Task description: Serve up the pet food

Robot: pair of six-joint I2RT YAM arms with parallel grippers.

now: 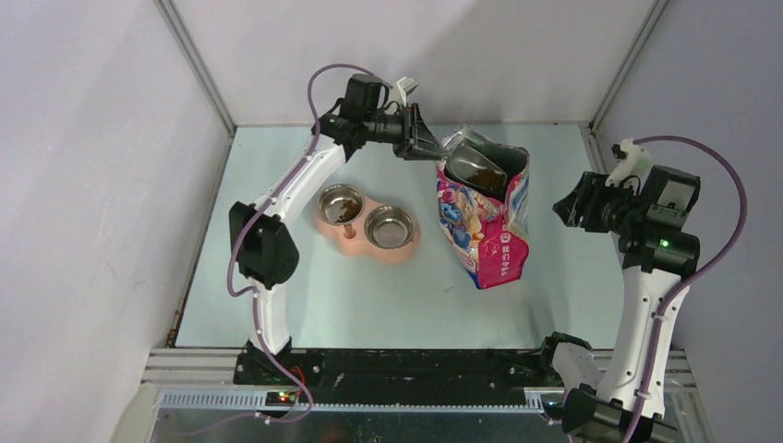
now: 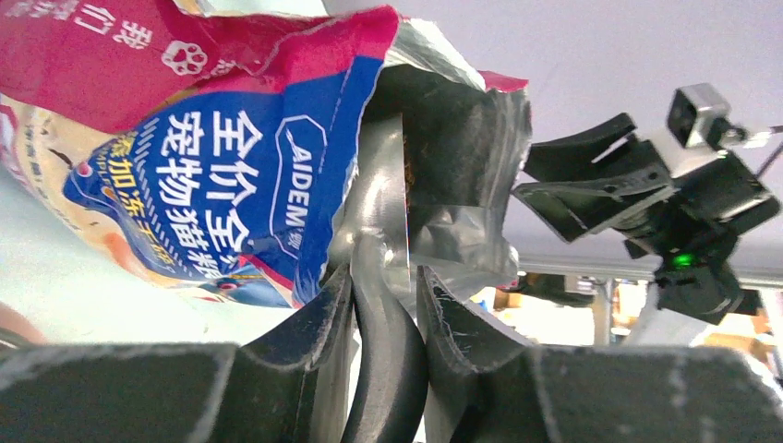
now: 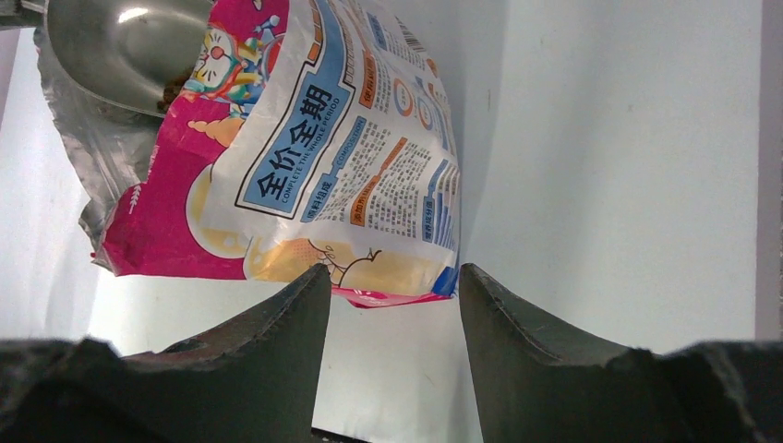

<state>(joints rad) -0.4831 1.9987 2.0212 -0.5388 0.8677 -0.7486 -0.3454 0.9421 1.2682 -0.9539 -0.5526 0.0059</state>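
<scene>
- The pet food (image 1: 473, 172) is a little brown heap in the metal scoop (image 3: 111, 51), right in the open mouth of the cat-food bag (image 1: 485, 235); a bit more sits in the left bowl (image 1: 323, 205)
- The left gripper (image 1: 427, 146) is pinching the scoop's handle tight, from 10 o'clock of the bag
- The right gripper (image 1: 567, 209) hangs at 3 o'clock of the bag, with its fingers about half open, holding nothing and not touching the bag
- I think the job now is to lift the scoop out and carry it to the pink double bowl (image 1: 354, 242), which sits at 9 o'clock of the bag
- To do it well, keep the scoop flat so no bits roll off, and lift it clear of the bag's crinkly edge so the bag does not tip
- The right bowl (image 1: 390, 227) looks empty, so it may want this scoop
- The table (image 1: 277, 295) is smooth, pale and shiny
- Plain white walls (image 1: 111, 138) stand close around it
</scene>
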